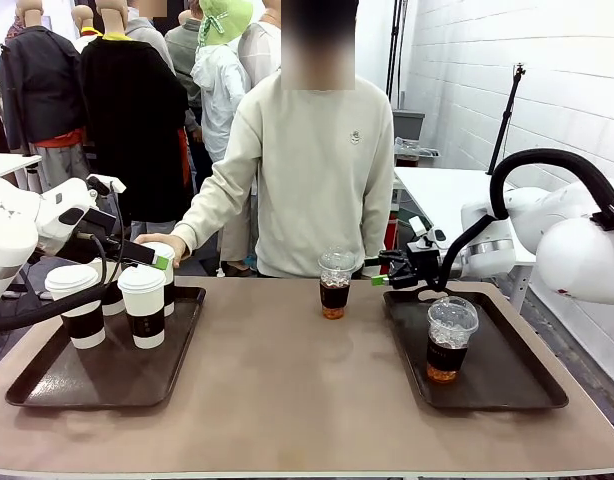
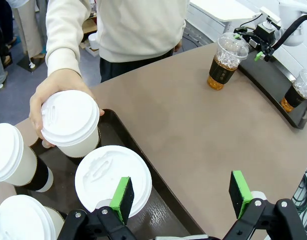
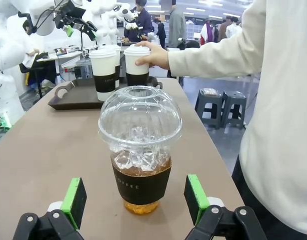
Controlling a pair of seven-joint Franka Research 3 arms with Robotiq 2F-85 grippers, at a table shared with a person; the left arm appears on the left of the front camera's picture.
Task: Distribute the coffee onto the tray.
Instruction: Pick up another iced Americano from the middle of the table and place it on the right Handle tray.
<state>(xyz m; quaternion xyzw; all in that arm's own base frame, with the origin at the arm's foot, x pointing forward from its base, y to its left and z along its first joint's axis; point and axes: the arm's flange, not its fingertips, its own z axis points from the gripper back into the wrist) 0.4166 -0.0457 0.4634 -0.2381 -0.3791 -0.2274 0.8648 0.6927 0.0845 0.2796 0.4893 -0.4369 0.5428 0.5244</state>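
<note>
On the left tray stand several white lidded cups with dark sleeves; a person's hand holds the far one. My left gripper hangs open above the tray's right side, over another cup. One iced coffee stands on the bare table. My right gripper is open and points at it; this cup sits just ahead of the gap between the fingers. A second iced coffee stands on the right tray.
The person stands at the far edge of the table, one arm stretched to the left tray. Bare brown tabletop lies between the two trays. Stools stand on the floor beyond the table.
</note>
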